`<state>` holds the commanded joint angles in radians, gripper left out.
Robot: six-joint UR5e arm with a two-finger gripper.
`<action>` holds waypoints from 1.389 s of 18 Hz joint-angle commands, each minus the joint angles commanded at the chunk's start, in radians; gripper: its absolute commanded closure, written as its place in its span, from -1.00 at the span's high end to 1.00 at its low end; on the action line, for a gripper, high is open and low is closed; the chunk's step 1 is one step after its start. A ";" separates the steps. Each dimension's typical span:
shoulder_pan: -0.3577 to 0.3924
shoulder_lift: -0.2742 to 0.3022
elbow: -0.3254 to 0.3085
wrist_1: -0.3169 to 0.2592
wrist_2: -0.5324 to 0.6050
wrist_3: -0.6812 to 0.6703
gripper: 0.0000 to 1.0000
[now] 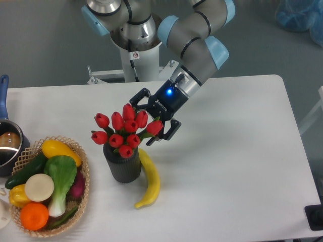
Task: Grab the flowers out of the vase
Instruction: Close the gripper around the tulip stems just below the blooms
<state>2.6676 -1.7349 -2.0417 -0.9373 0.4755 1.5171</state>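
A bunch of red tulip flowers (124,130) with green leaves stands in a short dark ribbed vase (122,165) near the table's middle left. My gripper (146,120) is open, just to the right of the bunch, level with the upper buds. One finger (137,98) sits behind the top buds, the other finger (171,130) in front, by the rightmost bud. The rightmost buds lie partly between the fingers. Nothing is gripped.
A yellow banana (149,179) lies right beside the vase. A woven basket (81,201) of fruit and vegetables stands at the front left. A metal pot (8,146) with a blue handle sits at the left edge.
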 joint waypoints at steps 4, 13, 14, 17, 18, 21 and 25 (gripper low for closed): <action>-0.011 -0.012 0.002 0.011 0.005 0.002 1.00; -0.029 -0.049 0.000 0.034 -0.029 0.002 1.00; -0.029 -0.049 0.002 0.034 -0.046 0.003 1.00; -0.031 -0.057 0.000 0.034 -0.057 0.003 1.00; -0.031 -0.057 0.000 0.034 -0.058 0.003 1.00; -0.034 -0.061 -0.002 0.035 -0.066 0.005 1.00; -0.035 -0.072 -0.002 0.040 -0.107 0.009 1.00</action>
<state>2.6323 -1.8070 -2.0433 -0.8974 0.3682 1.5263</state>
